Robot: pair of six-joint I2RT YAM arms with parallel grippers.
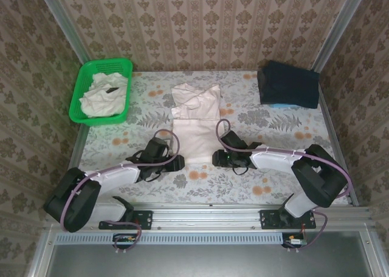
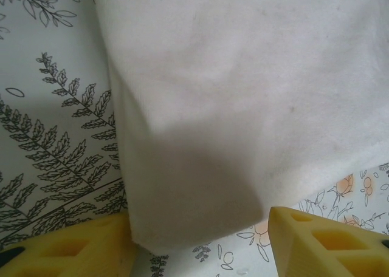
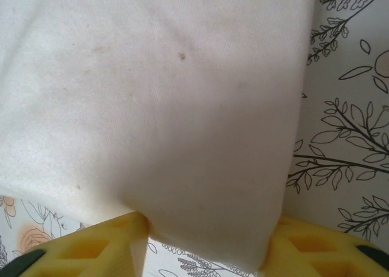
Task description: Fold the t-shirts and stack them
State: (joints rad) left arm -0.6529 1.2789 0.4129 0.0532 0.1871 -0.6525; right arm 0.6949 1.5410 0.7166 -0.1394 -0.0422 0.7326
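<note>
1. Left gripper (image 1: 165, 150) sits at 7 o'clock of the t-shirt (image 1: 194, 128), on its near-left hem corner. In the wrist view its jaws stand apart. The corner lies between the yellow fingers (image 2: 67, 249), one pad touching cloth and the other clear of it. It's open and gripping nothing.
2. Right gripper (image 1: 219, 158) sits at 5 o'clock of the shirt, on the near-right hem corner. In its wrist view the corner fills the gap and both pads are against the cloth. It's just bracketed, not yet pinched.
3. The t-shirt lies mid-table (image 1: 267, 189), running 6 to 12 o'clock. The near half is smooth; the far half looks doubled over and rumpled.
4. My read of the step: you're taking the near hem for a bottom-to-top fold.
5. For the next move, you need both corners firmly pinched, so check the left closes on cloth. Then lift evenly and carry toward 12 o'clock. An uneven lift would likely skew the fold.
6. At 10 o'clock, the green basket (image 1: 80, 101) holds crumpled t-shirts (image 1: 103, 96), not yet folded.
7. At 2 o'clock there's a dark folded pile (image 1: 287, 82). I can't tell what it is.
</note>
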